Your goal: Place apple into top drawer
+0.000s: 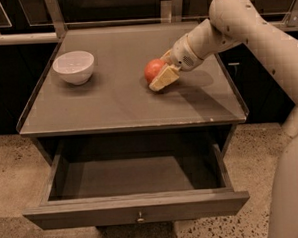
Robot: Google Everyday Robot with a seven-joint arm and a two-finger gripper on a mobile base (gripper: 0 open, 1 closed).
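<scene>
Round red-orange apple (153,69) sits clamped in the gripper (157,73) fingers (163,79), right on the grey surface (113,100). Lift it clear, then lower gently into the open dark wooden top drawer (94,212).

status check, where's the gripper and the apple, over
Gripper at the apple on the tabletop, right of centre. Top drawer open, apple not yet in. Bowl far left, out of the way.

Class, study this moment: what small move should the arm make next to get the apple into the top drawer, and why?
Probably lift the apple a little off the cabinet top: the pincer is right against the apple just right of the middle of the surface, and the top drawer below stands pulled open, ready to receive it.
</scene>
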